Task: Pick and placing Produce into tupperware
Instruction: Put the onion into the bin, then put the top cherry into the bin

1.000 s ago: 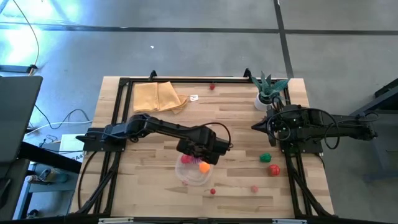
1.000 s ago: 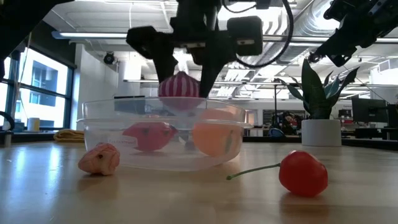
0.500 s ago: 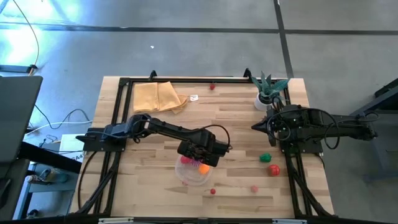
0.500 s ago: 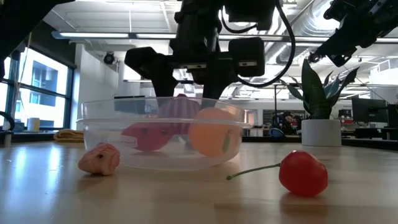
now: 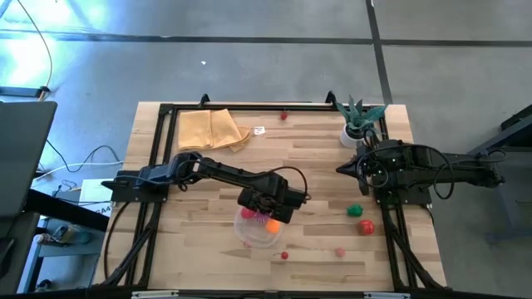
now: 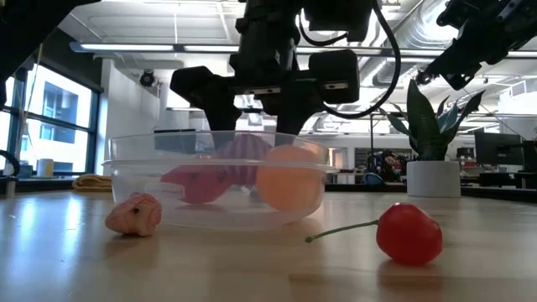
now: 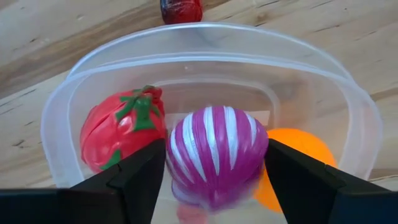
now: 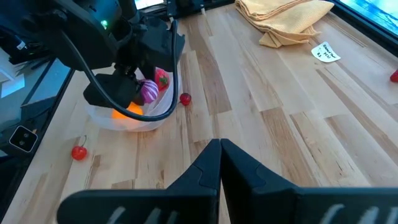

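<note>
A: Start at the tupperware (image 7: pixel 348 99). Your left wrist view looks straight down into it: a purple-and-white striped onion (image 7: pixel 214 155) sits between the left gripper (image 7: pixel 214 171)'s two dark fingers (image 7: pixel 140 177), with a red strawberry-like piece (image 7: pixel 121 134) on one side and an orange fruit (image 7: pixel 298 158) on the other.

B: Is the onion gripped or let go?

A: You cannot tell from that view; the fingers flank it closely, but contact is not clear. The low view adds that the onion (image 6: pixel 243 155) lies down inside the container walls (image 6: pixel 134 168), with the gripper body just above the rim.

B: And outside the container?

A: The low view shows you a pale pink piece (image 6: pixel 134 214) just beside the tupperware and a red cherry with a stem (image 6: pixel 409 233) nearer the camera. The high view alone gives the layout: the tupperware (image 5: pixel 249 235) sits near the table's front middle, with a small red piece (image 5: pixel 284 255) and a pink one (image 5: pixel 340 251) near the front edge, and a green piece (image 5: pixel 355 209) and a red one (image 5: pixel 365 226) toward the right.

B: The other arm?

A: Your right gripper (image 8: pixel 219 149) waits clenched at the right edge, beside the potted plant (image 5: pixel 357 120). A yellow cloth (image 5: pixel 212 129) lies at the far left.
</note>
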`<state>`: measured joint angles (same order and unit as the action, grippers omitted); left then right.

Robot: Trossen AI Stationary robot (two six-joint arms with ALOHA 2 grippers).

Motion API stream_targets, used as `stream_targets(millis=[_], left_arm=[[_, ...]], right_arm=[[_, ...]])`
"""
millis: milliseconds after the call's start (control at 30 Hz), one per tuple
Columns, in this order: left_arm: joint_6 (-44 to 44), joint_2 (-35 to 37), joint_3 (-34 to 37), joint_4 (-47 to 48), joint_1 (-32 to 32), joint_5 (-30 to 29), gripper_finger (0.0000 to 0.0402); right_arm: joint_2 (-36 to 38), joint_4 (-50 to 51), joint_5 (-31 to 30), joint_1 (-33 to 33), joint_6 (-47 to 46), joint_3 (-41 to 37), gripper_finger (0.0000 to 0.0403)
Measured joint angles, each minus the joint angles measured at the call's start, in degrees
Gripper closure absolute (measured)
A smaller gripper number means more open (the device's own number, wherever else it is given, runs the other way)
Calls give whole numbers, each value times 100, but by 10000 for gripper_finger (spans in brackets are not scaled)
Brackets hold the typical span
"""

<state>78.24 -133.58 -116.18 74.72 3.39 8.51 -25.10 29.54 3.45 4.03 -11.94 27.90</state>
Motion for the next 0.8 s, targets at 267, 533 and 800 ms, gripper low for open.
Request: stream_targets(millis=[267, 533, 800], left_arm=[[-28, 0, 0, -30, -5, -87, 96], [-48, -7, -79, 47, -22, -59, 103], [-131, -4, -802, 568, -82, -55, 105]], right_arm=[[-2, 0, -1, 0, 0, 0, 402], [-2, -2, 1, 0, 0, 0, 402], [-2, 0, -1, -2, 0, 0, 402]])
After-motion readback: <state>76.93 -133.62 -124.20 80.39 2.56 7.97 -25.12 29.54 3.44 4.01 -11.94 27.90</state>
